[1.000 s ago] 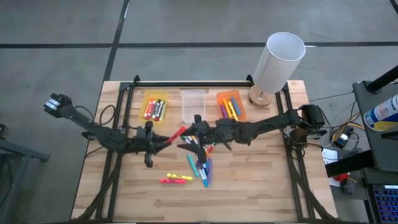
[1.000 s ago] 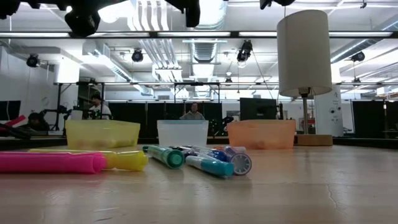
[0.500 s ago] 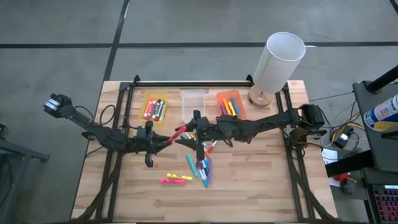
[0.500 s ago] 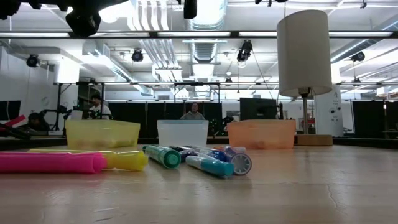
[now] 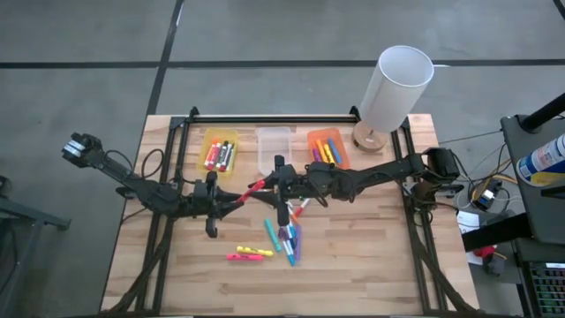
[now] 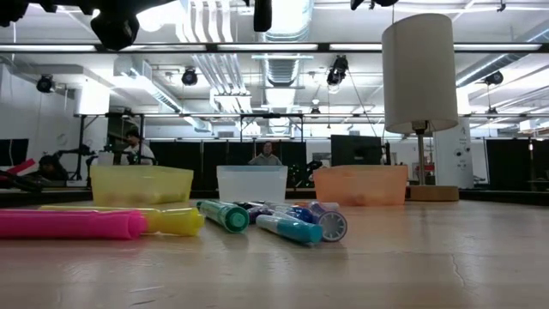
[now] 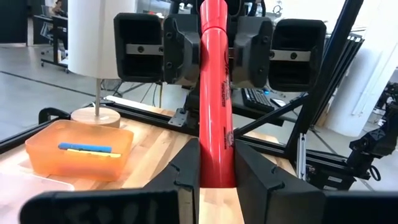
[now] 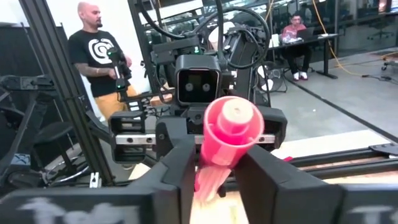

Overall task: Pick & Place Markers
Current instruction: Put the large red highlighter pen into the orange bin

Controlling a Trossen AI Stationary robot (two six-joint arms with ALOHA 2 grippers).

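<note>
A red marker (image 5: pixel 252 191) is held in the air over the middle of the table, between my two grippers. My left gripper (image 5: pixel 235 200) is shut on its left end. My right gripper (image 5: pixel 272 183) is shut on its right end. Both grippers point level, facing each other. Several other markers (image 5: pixel 284 237) lie in a loose heap on the table below, and a yellow and a pink one (image 5: pixel 250 253) lie nearer the front. In the low view these markers (image 6: pixel 274 221) lie flat on the wood. My left gripper pinches the marker's barrel at its left end (image 7: pixel 217 163) between its two fingers. The fingers come level from the table's left and lie along the marker, which is lifted clear. My right gripper pinches the marker's capped right end (image 8: pixel 229 144) between its two fingers (image 7: pixel 181 45). It comes level from the table's right, along the marker.
Three small bins stand in a row at the back: yellow (image 5: pixel 219 150) with markers, clear (image 5: pixel 274 148), orange (image 5: pixel 327 150) with markers. A white lamp (image 5: pixel 395 88) stands at the back right. Black frame rails run along the table's sides.
My right gripper's fingers have closed from half open onto the marker's right end. My left gripper and the marker have kept still.
</note>
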